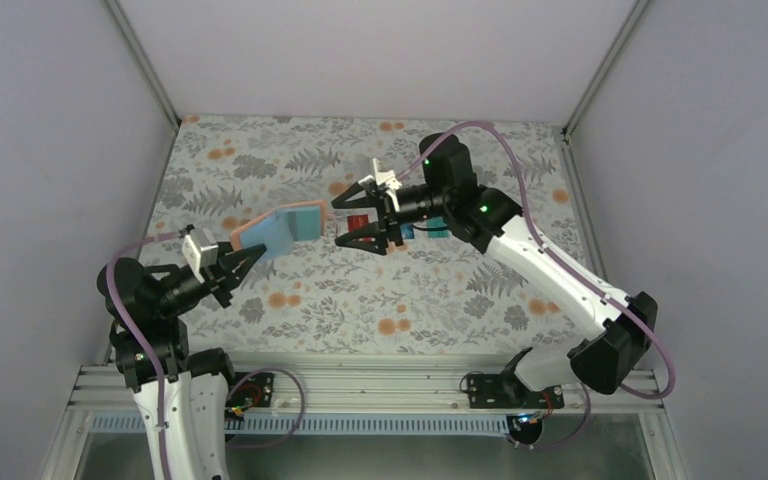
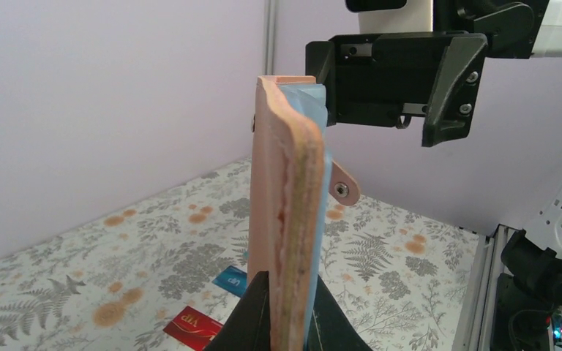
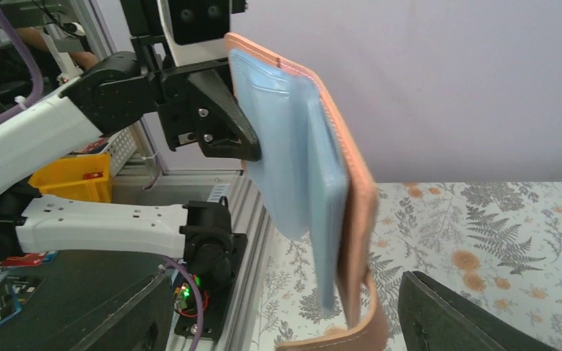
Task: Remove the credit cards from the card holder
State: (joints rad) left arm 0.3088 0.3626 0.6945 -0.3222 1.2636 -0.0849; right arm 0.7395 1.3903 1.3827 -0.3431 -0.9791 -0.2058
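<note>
Left pincer [image 1: 250, 258] clamps card holder [image 1: 285, 232] aloft; right pincer [image 1: 340, 221], arm outstretched, gapes wide beside it

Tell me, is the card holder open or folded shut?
Open: the card holder shows its light blue inside uncovered in the right wrist view, strap hanging loose.

Reddish-brown folding card holder [image 1: 285, 228], blue-lined, raised on edge; red card [image 1: 358, 221], blue card [image 2: 232, 278] and perhaps a teal card [image 1: 436, 224] lie flat on the counter [image 1: 410, 300].

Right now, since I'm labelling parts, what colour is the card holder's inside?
Light blue, on the card holder, clearest in the right wrist view.
</note>
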